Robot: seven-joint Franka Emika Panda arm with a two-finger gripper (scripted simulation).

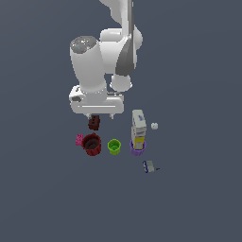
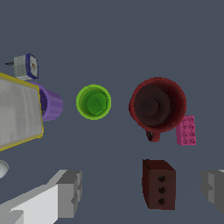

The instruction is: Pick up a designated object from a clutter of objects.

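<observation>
The designated object is a small dark reddish-brown block [image 1: 94, 123] with holes on one face, standing on the grey floor behind the dark red mug [image 1: 92, 144]. My gripper [image 1: 100, 116] is open and hovers high above the block. In the wrist view the block [image 2: 159, 183] lies between the two grey fingers, nearer one of them, and the gripper [image 2: 141, 189] touches nothing. One fingertip [image 2: 70, 192] shows well apart from the block.
The mug [image 2: 157, 105], pink piece [image 1: 79, 140], green cup [image 1: 114, 146], purple cup [image 1: 137, 147] and white-yellow carton [image 1: 138, 125] stand near the block. A tiny white ball [image 1: 154, 125] and a small blue-grey item [image 1: 149, 166] lie toward the exterior view's right.
</observation>
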